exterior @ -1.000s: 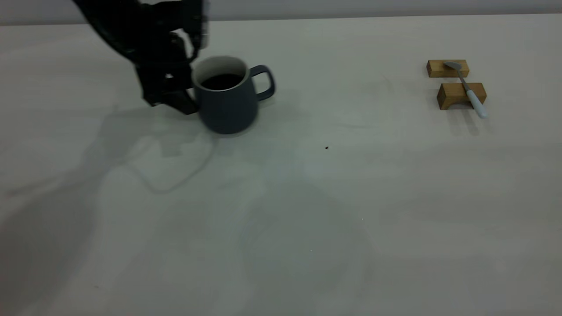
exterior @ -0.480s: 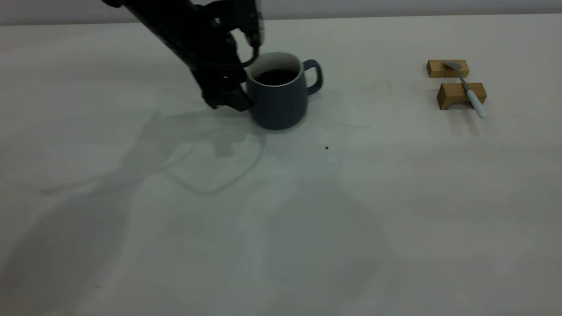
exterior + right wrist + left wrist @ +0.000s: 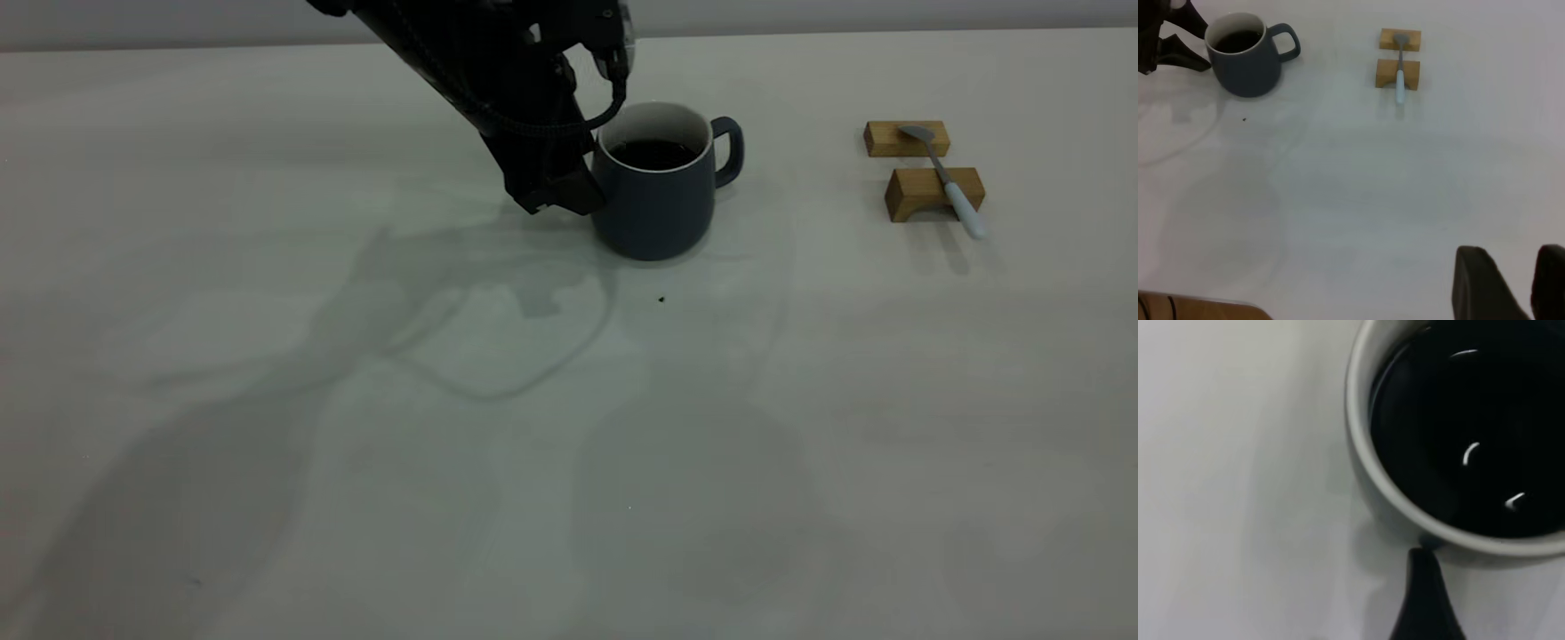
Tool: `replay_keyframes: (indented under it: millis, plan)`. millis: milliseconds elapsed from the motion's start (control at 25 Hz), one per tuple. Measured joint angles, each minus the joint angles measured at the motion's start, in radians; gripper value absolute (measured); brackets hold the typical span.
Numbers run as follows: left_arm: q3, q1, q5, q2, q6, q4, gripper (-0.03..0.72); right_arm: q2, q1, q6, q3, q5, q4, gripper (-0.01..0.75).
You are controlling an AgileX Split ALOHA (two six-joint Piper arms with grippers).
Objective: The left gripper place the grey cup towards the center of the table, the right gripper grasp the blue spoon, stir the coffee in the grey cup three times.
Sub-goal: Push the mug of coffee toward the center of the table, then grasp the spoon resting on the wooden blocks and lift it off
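Note:
The grey cup (image 3: pixel 658 209) stands upright on the table (image 3: pixel 569 462), handle pointing right, with dark coffee (image 3: pixel 653 154) inside. My left gripper (image 3: pixel 582 188) is pressed against the cup's left side and pushes it; the right wrist view shows its fingers only on that side of the cup (image 3: pixel 1245 67). In the left wrist view one black finger (image 3: pixel 1425 600) lies against the outer wall below the white rim (image 3: pixel 1358 453). The blue spoon (image 3: pixel 956 196) lies across two wooden blocks at the far right. My right gripper (image 3: pixel 1525 293) hovers open over bare table, well away from the spoon (image 3: pixel 1399 83).
Two small tan wooden blocks (image 3: pixel 889 140) (image 3: pixel 911 197) carry the spoon, bowl on the far one. A tiny dark speck (image 3: pixel 661 300) lies just in front of the cup. The left arm's shadow spreads over the table's front left.
The left gripper has pushed the cup steadily to the right, from the left part of the table to near its middle. Spoon and blocks have not moved.

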Motion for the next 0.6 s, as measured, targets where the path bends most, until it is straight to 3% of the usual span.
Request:
replay_keyframes:
  millis: [280,600]
  plan:
    - [0.0,0.034,0.075,-0.021,-0.111,0.106,0.585,0.0,0.0,0.0,0.0,0.0,0.0,0.238]
    - [0.0,0.126,0.468,-0.313,-0.775,0.484,0.585,0.0,0.0,0.0,0.0,0.0,0.0,0.238]
